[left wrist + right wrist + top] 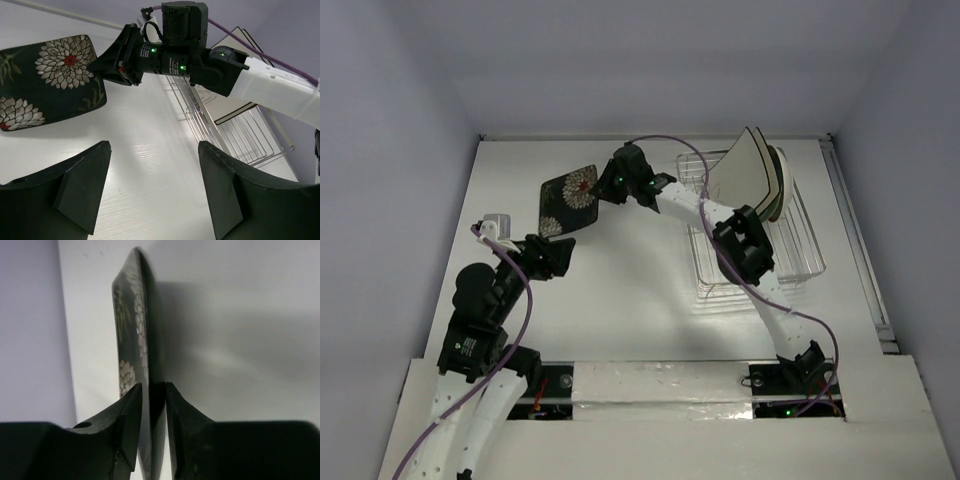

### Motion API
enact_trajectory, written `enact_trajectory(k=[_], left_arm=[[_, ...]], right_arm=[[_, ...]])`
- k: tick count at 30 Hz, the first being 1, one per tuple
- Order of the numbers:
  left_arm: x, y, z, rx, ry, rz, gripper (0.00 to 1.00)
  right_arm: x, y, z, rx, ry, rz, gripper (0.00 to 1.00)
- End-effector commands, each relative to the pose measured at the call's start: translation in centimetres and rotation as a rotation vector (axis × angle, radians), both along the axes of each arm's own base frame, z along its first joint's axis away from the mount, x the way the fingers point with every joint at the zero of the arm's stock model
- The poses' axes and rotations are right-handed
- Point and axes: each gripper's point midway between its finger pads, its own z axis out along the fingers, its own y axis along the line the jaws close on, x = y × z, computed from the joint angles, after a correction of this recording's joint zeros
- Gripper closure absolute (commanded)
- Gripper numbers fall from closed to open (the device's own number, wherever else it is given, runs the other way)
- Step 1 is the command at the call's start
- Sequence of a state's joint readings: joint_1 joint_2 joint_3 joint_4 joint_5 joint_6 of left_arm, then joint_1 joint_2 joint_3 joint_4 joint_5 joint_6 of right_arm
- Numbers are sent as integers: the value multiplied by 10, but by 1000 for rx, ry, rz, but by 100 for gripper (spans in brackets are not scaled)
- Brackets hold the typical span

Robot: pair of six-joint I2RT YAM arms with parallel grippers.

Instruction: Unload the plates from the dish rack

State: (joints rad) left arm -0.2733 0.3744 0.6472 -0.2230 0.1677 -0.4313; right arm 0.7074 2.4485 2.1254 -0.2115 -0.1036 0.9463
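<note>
— While the top view puts the black floral plate (570,200) well left of the dish rack (805,255), what does the right wrist camera add?

— It shows the plate edge-on, with the right gripper's fingers pressed against both faces of its rim, pinching it. From above, that contact is hidden.

— And the left wrist camera?

— The left gripper (155,147) stands wide open and holds nothing. It is left of the rack and nearer the arm bases than the plate, with its fingertips apart from the plate's near edge.

— What stands in the rack?

— A white square plate (745,170) is upright at the rack's far end, with round ones leaning behind it.

— Is there room to move?

— Bare table (630,300) lies between the rack's left wall and both grippers.
</note>
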Motion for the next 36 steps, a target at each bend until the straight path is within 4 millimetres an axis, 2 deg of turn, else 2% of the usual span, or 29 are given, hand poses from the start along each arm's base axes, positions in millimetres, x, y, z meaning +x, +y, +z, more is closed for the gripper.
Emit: enact_trajectory(k=[1,5,13,17,18,19,20,21,22,24,25,26,29,30,31,32,33,34,35,36], left_arm=[[0,0,19,-17,-55,1,32],[0,0,19,-16,-53,1,32],[0,1,19,-17,-55,4,32],[0,2,19,-15,-54,7,32],[-1,2,21,-16,-60,8,32],[-1,2,21,-15,-61,8,32],[-1,2,21,-16,-60,10,32],[-1,2,21,-17,-62,8,32],[-1,2,21,-16,-64,10,33],[-2,3,21,-16,-65,11,33],[-2,2,21,-15,-67,8,34],[-2,2,22,-18,-71,5,36],[-3,-1,22,-18,-76,-12,49],[-3,-1,23,-19,-79,-15,54],[-4,-2,22,-18,-78,-18,64],[-3,-2,23,-18,-79,-16,68],[-3,-1,22,-17,-76,-13,77],[-2,-1,22,-18,-76,-10,80],[-2,-1,21,-17,-71,-9,82],[-2,0,20,-16,-68,-7,83]], right_arm=[[4,27,56,218,-66,32,64],[2,26,48,209,-49,30,59],[-5,15,29,138,-13,21,38],[-8,6,39,106,-52,19,38],[-9,3,47,88,-88,35,40],[-13,-2,77,99,-136,39,45],[-15,-10,84,70,-160,34,53],[-17,-18,99,32,-220,51,71],[-25,-30,144,37,-297,42,82],[-27,-65,161,-125,-398,8,100],[-26,-87,174,-182,-433,-26,100],[-36,-118,198,-263,-470,-77,100],[-34,-202,203,-503,-486,-192,100],[-47,-232,205,-568,-468,-202,100],[-45,-265,205,-608,-447,-248,100],[-50,-286,202,-637,-427,-255,100],[-60,-307,208,-651,-428,-274,99],[-57,-337,211,-668,-414,-329,96],[-62,-351,210,-683,-401,-330,92],[-65,-365,211,-701,-391,-337,83]])
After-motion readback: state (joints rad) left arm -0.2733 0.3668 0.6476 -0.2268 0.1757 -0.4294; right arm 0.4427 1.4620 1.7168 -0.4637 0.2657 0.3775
